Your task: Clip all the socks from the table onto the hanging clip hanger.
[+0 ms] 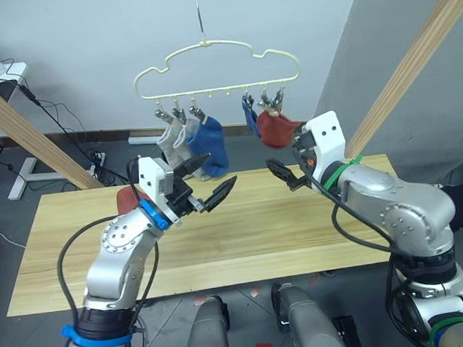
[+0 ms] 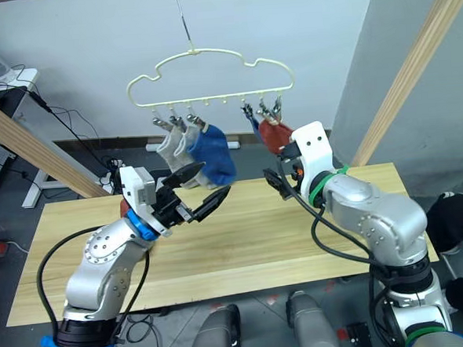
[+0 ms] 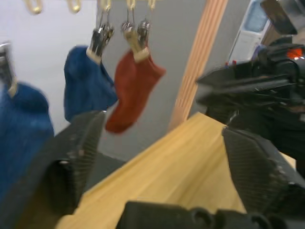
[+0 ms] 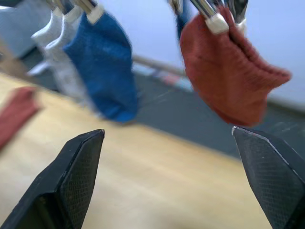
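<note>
**Five socks up, one red left on table**

Clip hanger (image 1: 217, 68) hanging above far edge of table (image 1: 244, 243). Clipped on it, left to right: two grey socks (image 1: 172, 144) side by side, blue sock (image 1: 208, 146) touching them, second blue sock (image 1: 250, 117) seen edge-on, then red sock (image 1: 277, 128) just beside it.

Second red sock (image 2: 124, 206) lying on table at far left, mostly hidden behind L arm. In R wrist view seen flat on the wood (image 4: 16, 112), well apart from the hung ones.

L gripper (image 1: 207, 184) raised over table centre-left, fingers spread wide, holding nothing.

R gripper (image 2: 276, 180) raised near far edge, just below hung red sock, not touching it. Fingers (image 4: 78, 176) wide apart, nothing between.

Grippers facing each other, apart.
</note>
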You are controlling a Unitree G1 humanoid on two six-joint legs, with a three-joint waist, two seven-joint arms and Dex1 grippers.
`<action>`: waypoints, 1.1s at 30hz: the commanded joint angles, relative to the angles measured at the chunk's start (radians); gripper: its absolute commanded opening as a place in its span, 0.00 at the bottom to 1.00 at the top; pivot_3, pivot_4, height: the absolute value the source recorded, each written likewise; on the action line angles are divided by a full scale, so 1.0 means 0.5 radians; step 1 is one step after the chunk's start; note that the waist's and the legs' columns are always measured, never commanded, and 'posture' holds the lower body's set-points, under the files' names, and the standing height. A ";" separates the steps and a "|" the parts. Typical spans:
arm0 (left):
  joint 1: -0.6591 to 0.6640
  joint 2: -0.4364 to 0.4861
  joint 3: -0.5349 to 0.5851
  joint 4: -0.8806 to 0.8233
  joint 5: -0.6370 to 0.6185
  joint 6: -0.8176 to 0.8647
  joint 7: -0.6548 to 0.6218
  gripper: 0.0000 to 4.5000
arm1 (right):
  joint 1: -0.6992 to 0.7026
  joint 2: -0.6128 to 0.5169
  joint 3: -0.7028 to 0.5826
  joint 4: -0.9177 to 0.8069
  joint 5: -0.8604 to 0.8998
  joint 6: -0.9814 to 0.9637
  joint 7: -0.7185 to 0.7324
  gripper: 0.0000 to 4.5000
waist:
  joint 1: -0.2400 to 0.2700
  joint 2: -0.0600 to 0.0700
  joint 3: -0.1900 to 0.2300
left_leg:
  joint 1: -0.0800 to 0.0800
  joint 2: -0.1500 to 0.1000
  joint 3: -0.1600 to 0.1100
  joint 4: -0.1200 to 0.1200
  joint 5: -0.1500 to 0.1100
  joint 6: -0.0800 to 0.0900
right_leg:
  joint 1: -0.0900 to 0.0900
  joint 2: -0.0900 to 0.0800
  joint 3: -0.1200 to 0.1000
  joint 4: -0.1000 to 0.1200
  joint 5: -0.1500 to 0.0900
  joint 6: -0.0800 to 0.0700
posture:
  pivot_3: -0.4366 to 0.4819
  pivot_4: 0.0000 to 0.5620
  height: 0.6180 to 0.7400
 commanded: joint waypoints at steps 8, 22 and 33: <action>0.067 0.235 0.340 -0.539 -0.720 0.647 0.089 1.00 | 0.031 0.310 0.098 0.028 -0.615 -0.565 -0.212 0.88 | 0.001 -0.001 0.001 | -0.001 0.001 -0.001 -0.001 0.000 0.000 | 0.000 0.000 -0.001 -0.002 0.000 0.000 | 0.48 0.53 1.00; -0.042 0.236 0.365 -0.636 -0.887 0.807 0.291 1.00 | -0.135 0.541 0.078 0.461 -0.870 -0.881 -0.124 0.51 | 0.020 -0.001 0.001 | -0.001 -0.001 -0.001 -0.001 0.000 0.000 | 0.000 -0.001 -0.001 -0.001 0.000 0.000 | 0.52 0.50 1.00; -0.040 0.237 0.349 -0.642 -0.856 0.781 0.290 1.00 | -0.243 0.722 -0.014 0.711 -1.057 -0.968 -0.257 0.51 | 0.055 -0.001 0.000 | -0.001 -0.001 -0.001 0.000 0.000 -0.001 | 0.000 -0.002 -0.001 -0.002 0.000 0.000 | 0.54 0.46 1.00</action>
